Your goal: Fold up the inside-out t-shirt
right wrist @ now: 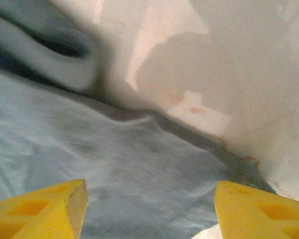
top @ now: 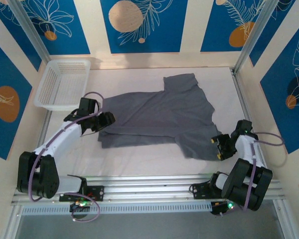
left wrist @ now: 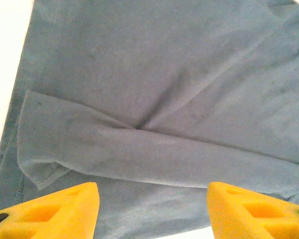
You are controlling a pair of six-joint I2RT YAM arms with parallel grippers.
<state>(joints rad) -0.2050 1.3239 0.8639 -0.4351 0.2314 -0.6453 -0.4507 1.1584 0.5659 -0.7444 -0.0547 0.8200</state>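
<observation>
The inside-out t-shirt (top: 159, 117) lies lengthwise left to right, hem leftward.

- The inside-out t-shirt (left wrist: 154, 64) is being seen lying flat, its slate-grey cloth spread over the white worktop (left wrist: 2, 59).
- A bare strip of worktop is being left showing beside the stitched hem on the left.
- A folded band of cloth (left wrist: 139, 154) is lying across the layer below.
- The left gripper (left wrist: 153, 211) is being held over the cloth, its yellow fingertips (left wrist: 65, 209) being held wide apart.
</observation>
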